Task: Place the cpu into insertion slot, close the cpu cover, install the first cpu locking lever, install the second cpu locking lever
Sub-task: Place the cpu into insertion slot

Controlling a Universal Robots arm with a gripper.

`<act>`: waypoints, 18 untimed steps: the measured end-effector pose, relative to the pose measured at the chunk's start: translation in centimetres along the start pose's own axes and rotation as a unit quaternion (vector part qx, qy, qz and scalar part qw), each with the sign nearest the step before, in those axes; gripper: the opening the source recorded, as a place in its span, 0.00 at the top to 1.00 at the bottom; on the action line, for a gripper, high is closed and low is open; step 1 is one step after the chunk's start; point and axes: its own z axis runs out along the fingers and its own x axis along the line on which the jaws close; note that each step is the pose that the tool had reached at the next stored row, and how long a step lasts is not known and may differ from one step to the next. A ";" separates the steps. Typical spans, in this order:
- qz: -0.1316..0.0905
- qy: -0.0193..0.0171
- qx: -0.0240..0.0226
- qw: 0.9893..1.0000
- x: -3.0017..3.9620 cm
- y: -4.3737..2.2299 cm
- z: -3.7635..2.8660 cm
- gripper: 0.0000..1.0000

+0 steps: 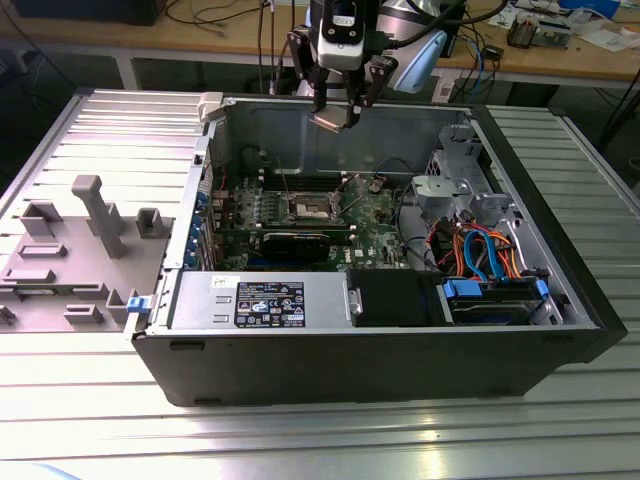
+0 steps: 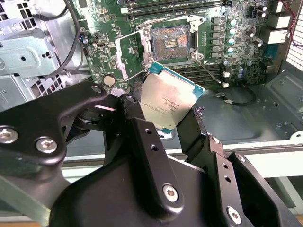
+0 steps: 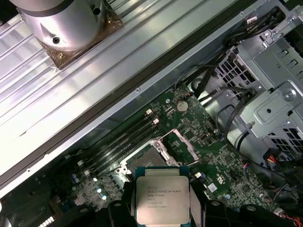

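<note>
A ribbed metal table [image 1: 560, 420] carries an open black computer case [image 1: 380, 360], lying on its side across the table's middle. A grey moulded fixture tray [image 1: 60, 270] sits beside it toward the table's edge on the exterior view's left.

Inside the case, the green motherboard [image 1: 375, 225] lies on the floor toward the far wall. A silver power supply [image 1: 260, 300] runs along the near wall, and a drive cage [image 1: 495, 300] with blue clips fills the near corner on the exterior view's right.

Around the middle of the board the insertion slot [image 2: 170, 40] sits bare with its pin field exposed. The cpu cover [image 2: 125, 54] is swung up and open just beside it.

The gripper [image 1: 338, 112] hangs over the case's far wall, well above the board. Its two black fingers [image 2: 135, 101] are pinched on opposite edges of the cpu [image 2: 168, 101]. The chip is held tilted, its silver top plain in the second wrist view, clear of the slot and touching nothing but the fingers.
</note>
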 end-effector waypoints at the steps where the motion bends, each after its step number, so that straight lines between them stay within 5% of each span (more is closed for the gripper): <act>1: 0.001 0.000 0.000 1.000 0.00 0.00 0.00 0.46; 18: 0.012 -0.001 0.000 1.000 0.00 0.00 0.00 0.46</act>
